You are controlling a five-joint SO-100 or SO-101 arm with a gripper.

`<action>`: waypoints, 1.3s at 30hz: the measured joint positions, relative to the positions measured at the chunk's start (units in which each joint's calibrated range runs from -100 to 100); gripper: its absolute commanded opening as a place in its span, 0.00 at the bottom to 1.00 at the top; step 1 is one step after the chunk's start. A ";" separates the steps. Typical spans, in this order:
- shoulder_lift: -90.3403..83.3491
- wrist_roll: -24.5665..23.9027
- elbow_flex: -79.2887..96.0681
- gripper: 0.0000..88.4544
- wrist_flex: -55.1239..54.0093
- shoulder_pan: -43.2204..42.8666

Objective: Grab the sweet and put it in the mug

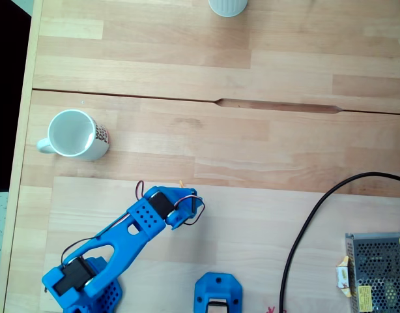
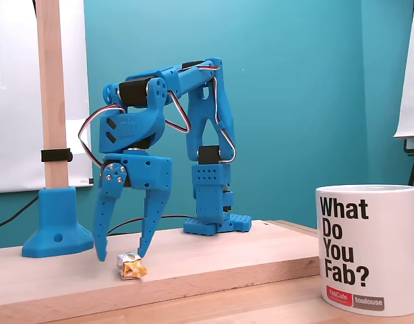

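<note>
- Hovering over a pale wooden table (image 1: 252, 72), your blue gripper (image 2: 121, 255) points straight down in the side-on fixed view, its two fingers spread apart with nothing between them.
- The sweet (image 2: 131, 266), a tiny white and yellowish wrapped candy, lies on the raised board, touching or just beside the fingertip nearer the mug. It sits off to that side, not centred in the gap.
- In the top-down fixed view, the gripper (image 1: 187, 207) covers the spot, with a sliver of yellow wrapper (image 1: 181, 184) poking out at its upper edge.
- The mug (image 1: 73, 134) stands well apart, up and to the left in that view, handle facing the table edge. In the side-on view the mug (image 2: 369, 246) fills the right foreground on the lower level.
- Risk, as I judge it: if you close now, one finger may push the sweet aside or pinch only a wrapper end, so it slips during the lift.
- Pressing lower could jam the tips on the board.
- The carry crosses open table and a step down, so a weak grip may drop the sweet short of the mug.
- A plain white cup (image 1: 227, 6) sits at the far edge; do not aim there.
</note>
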 measured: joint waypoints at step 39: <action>0.00 -0.10 -0.09 0.27 -0.41 0.00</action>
